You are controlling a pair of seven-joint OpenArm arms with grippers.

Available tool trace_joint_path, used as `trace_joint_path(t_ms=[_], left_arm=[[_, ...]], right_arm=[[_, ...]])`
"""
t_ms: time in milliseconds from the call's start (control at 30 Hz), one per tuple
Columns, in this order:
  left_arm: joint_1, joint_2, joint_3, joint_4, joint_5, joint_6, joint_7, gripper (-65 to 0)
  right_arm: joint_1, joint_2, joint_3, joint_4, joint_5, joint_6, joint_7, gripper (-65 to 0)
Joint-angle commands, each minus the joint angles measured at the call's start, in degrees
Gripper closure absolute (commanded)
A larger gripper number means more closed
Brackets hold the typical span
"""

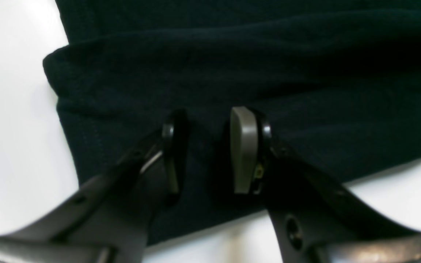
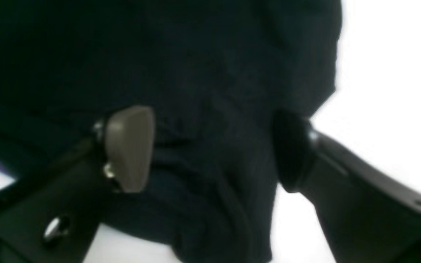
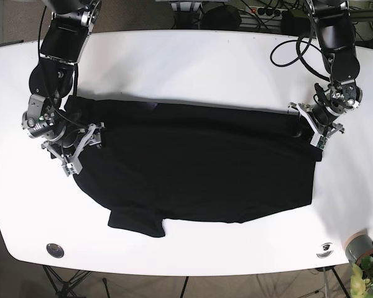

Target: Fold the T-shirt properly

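Note:
The black T-shirt (image 3: 199, 161) lies spread across the white table (image 3: 193, 62), with a sleeve sticking out at the lower left. My left gripper (image 3: 308, 127) is at the shirt's right edge. In the left wrist view it (image 1: 208, 146) is mostly closed, its fingers pressed down on the dark cloth (image 1: 269, 65) near a folded edge. My right gripper (image 3: 87, 139) is at the shirt's left edge. In the right wrist view it (image 2: 210, 146) is wide open, with bunched cloth (image 2: 196, 54) between the fingers.
A small pot with a plant (image 3: 362, 249) stands at the table's lower right corner. Cables (image 3: 286, 43) run along the back right. Two round fittings (image 3: 55, 249) sit near the front edge. Bare white table surrounds the shirt.

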Motion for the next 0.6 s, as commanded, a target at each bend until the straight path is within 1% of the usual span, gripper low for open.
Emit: trace_joint_path(t_ms=[0, 167, 233, 567], left_arm=[[-0.5, -0.9, -0.2, 0.3, 1.3, 0.3, 1.2, -17.2], [-0.5, -0.9, -0.2, 0.3, 1.3, 0.3, 1.2, -17.2], [-0.5, -0.9, -0.2, 0.3, 1.3, 0.3, 1.2, -17.2], [-0.5, -0.9, -0.2, 0.3, 1.3, 0.3, 1.2, -17.2]], right_arm=[[1.2, 0.2, -1.9, -0.4, 1.0, -0.19, 1.3, -46.9], [1.2, 0.1, -4.7, -2.4, 0.6, -0.19, 1.3, -38.7], [1.0, 0.1, -5.2, -3.0, 0.5, -0.19, 1.3, -36.8], [-0.9, 0.1, -6.9, -6.0, 0.4, -0.27, 4.4, -36.3]])
